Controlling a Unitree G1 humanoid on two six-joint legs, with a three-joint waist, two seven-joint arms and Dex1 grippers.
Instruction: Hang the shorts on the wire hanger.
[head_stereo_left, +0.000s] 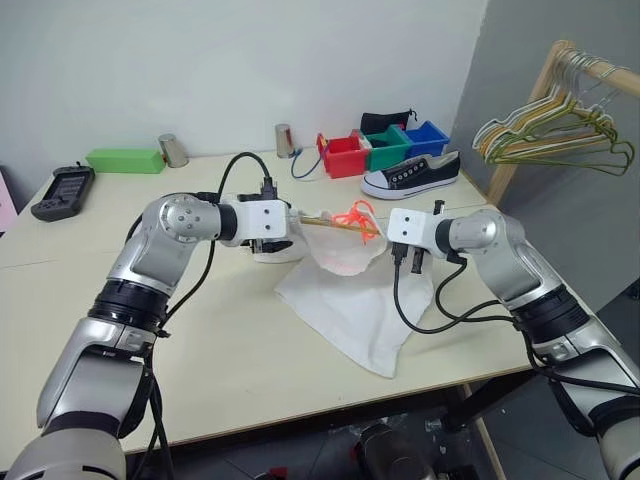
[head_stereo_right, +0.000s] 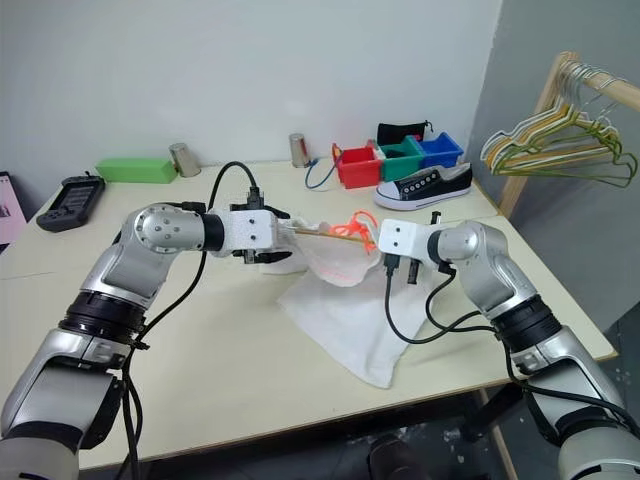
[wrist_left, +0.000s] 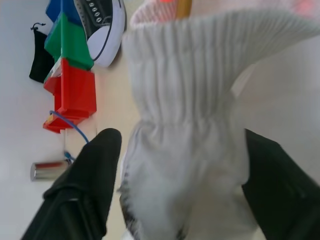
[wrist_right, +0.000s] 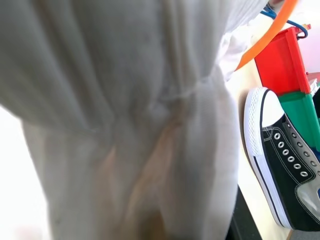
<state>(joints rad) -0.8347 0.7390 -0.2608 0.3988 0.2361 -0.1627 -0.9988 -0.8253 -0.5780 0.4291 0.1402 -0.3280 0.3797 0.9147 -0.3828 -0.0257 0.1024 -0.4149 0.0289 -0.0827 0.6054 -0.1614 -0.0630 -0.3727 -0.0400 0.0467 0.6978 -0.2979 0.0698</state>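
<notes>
While both arms reach in over the middle of the surface (head_stereo_left: 150, 330), the shorts (head_stereo_left: 345, 310) lie between them. The shorts are white. Their legs lie flat, spread toward five o'clock, and the waistband is lifted up off the surface.

The left hand (wrist_left: 180, 165) has its two black fingers (wrist_left: 95, 170) spread wide. The ribbed waistband sits between the fingers, but they are not pinching it.

The right hand (head_stereo_left: 385, 240) is at three o'clock from the waistband. It is squeezed closed, with white cloth bunched right up against it. It seems to have hold of the shorts.

The wire hanger (head_stereo_left: 325, 222) is a thin tan wire. It lies across the top of the lifted waistband, between the two hands. An orange loop (head_stereo_left: 355, 215) is tangled at its right end.

A black and white sneaker (head_stereo_left: 410, 173) rests at one o'clock from the shorts. Red, green and blue bins (head_stereo_left: 385, 150) stand just behind the sneaker. More hangers (head_stereo_left: 550, 135) hang on a wooden rack (head_stereo_left: 525, 130) at two o'clock.
</notes>
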